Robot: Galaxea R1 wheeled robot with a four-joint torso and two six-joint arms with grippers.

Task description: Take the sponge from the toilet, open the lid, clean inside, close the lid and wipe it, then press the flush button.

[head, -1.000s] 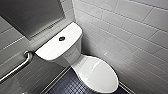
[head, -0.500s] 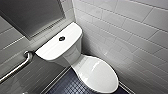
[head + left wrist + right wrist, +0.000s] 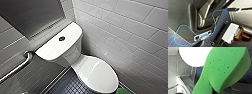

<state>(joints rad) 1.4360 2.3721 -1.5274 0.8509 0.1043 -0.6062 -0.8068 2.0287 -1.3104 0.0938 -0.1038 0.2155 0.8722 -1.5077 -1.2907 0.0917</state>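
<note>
Jaws of the right arm look clenched on the sponge [image 3: 224,68]. The green pad sits hard up against the right wrist camera with a crease pressed into its near end. The grip itself is hidden behind the foam, so this is a judgement. For the left jaws, I cannot tell whether they are clenched or released. In the head view the sponge hangs just off the front end of the toilet [image 3: 72,53], clear of the closed lid [image 3: 100,75] and above the floor [image 3: 67,86].

The pad is open-pored foam, so it should be very light and soft. It will likely yield under a squeeze and spring back, and bend and drag rather than push stiffly. A hold close to one end, or across the pinched waist, would leave a broad face free for wiping. Too shallow a pinch risks the foam folding or peeling out once it rubs on glazed ceramic, more so when wet.

The right wrist is held out in front of the toilet, looking past the sponge toward the lid's rounded front. The left arm is folded close to the robot's own dark body, where a blue cable [image 3: 214,22] loops. The flush button [image 3: 61,38] sits in the middle of the tank top, at the toilet's back.
</note>
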